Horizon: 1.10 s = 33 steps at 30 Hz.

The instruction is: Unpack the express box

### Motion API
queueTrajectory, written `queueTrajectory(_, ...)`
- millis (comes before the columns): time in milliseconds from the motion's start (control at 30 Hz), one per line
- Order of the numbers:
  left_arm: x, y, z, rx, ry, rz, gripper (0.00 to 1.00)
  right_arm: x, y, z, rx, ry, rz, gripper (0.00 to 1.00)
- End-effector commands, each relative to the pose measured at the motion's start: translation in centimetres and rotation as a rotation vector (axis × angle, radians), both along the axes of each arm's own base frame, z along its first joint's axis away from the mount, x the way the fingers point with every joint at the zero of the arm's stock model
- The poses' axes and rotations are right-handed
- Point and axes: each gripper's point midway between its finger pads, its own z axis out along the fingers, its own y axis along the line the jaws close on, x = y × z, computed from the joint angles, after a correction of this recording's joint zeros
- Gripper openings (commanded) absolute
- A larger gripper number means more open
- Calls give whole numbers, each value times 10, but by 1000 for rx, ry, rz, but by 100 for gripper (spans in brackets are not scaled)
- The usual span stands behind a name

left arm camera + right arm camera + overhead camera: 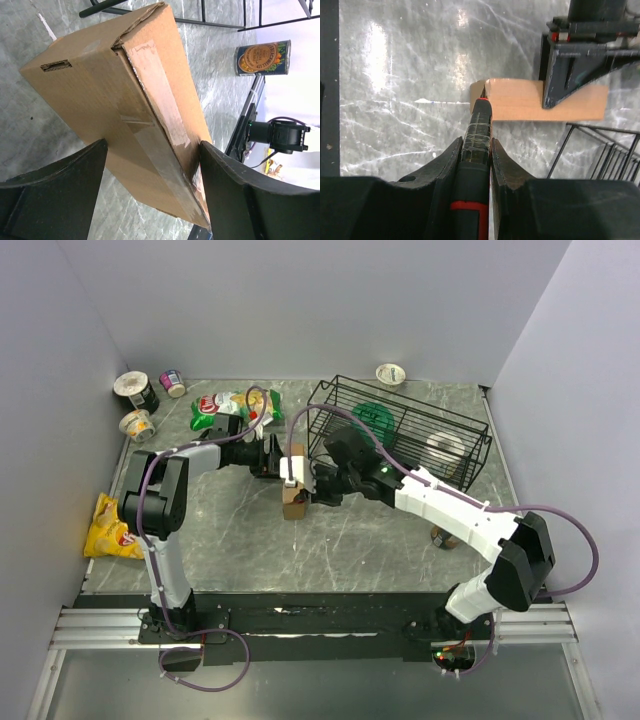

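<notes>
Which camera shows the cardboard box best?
The left wrist view: the box fills it, taped seam plain. From above it is small and partly covered; the right wrist view shows only one side.

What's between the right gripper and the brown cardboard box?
A black, red-tipped tool clamped in the right gripper, tip at the brown cardboard box; right wrist view.

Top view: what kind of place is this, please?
Probably a robot test cell, not a home: two arms bolted to a rail, plain grey walls around the table, and staged groceries like the chip bag.
</notes>
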Motion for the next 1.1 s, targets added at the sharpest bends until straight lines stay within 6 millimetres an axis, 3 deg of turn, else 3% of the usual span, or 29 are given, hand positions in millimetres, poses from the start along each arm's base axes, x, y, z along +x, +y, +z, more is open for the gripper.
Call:
queueTrajectory(0, -7, 24, -66, 193, 52, 23, 75, -19, -26, -8, -52, 105, -47, 0)
queueTrajectory(333, -10, 25, -73, 210, 57, 4, 74, 7, -48, -8, -92, 22, -76, 0)
queueTrajectory(500, -7, 24, -72, 214, 53, -1, 73, 16, -72, 3, -94, 5, -113, 0)
queueTrajectory(800, -2, 21, -67, 218, 21, -22, 74, 3, -91, 32, -41, 4, -148, 0)
queueTrajectory(900, 3, 16, -55, 191, -9, -38, 77, 5, -105, 29, -48, -66, -194, 0)
queueTrajectory(967, 7, 10, -35, 141, -39, -47, 85, 4, -118, 16, -57, -137, -242, 0)
queueTrajectory(1033, 13, 5, -6, 99, -93, -44, 92, 26, -123, 25, -24, -315, -320, 0)
queueTrajectory(1067, 14, 2, 7, 78, -116, -50, 99, 20, -130, 9, -42, -374, -308, 0)
